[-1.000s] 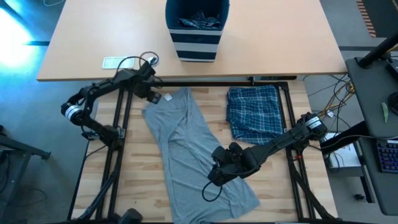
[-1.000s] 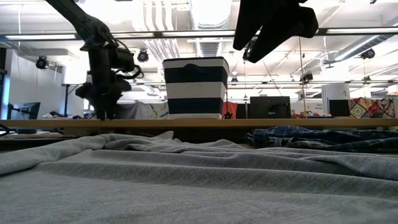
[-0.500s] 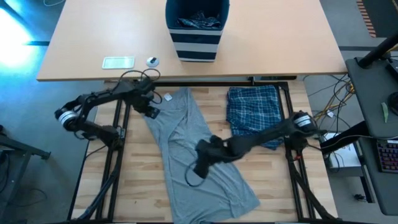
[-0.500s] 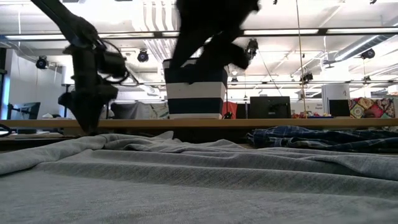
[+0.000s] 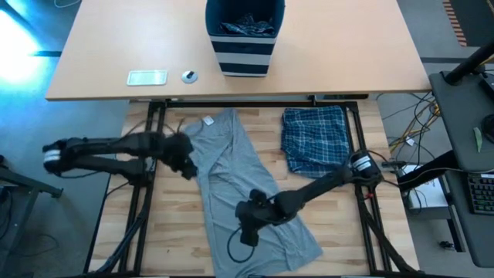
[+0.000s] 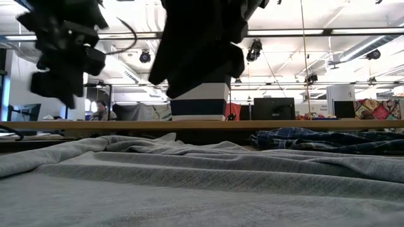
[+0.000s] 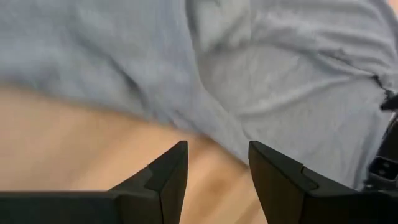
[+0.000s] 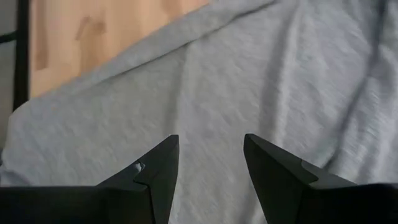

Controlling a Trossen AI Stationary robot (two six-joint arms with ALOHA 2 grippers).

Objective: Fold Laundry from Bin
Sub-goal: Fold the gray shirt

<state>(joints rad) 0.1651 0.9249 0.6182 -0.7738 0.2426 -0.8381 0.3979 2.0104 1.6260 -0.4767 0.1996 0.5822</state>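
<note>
The long grey cotton T-shirt (image 5: 231,181) lay spread lengthwise on the pale wooden counter (image 5: 170,232), rumpled through the middle, with the folded blue-and-white plaid garment (image 5: 315,139) just beside it toward the right arm's side. The navy fabric bin with pale stripes (image 5: 244,35) stood well apart on the far desk, dark laundry (image 5: 245,26) visible inside it.

Over the last second both arms had shifted. The left pincer (image 5: 181,158) had left the collar end of the shirt and swung down along the shirt's left edge; the left wrist view showed its fingers (image 7: 165,174) spread with nothing between them, hovering over bare wood just beside the cloth's border. The right pincer (image 5: 251,216) had travelled across the lower half of the shirt toward its centre; its fingers (image 8: 155,171) stood apart over grey fabric, gripping nothing.

Judging by this, neither pincer had hold of the shirt, and both seemed to be repositioning for a fresh grasp, the left at the side edge, the right near the hem half. The fold of this shirt looked barely begun, and more laundry waited in the bin.
</note>
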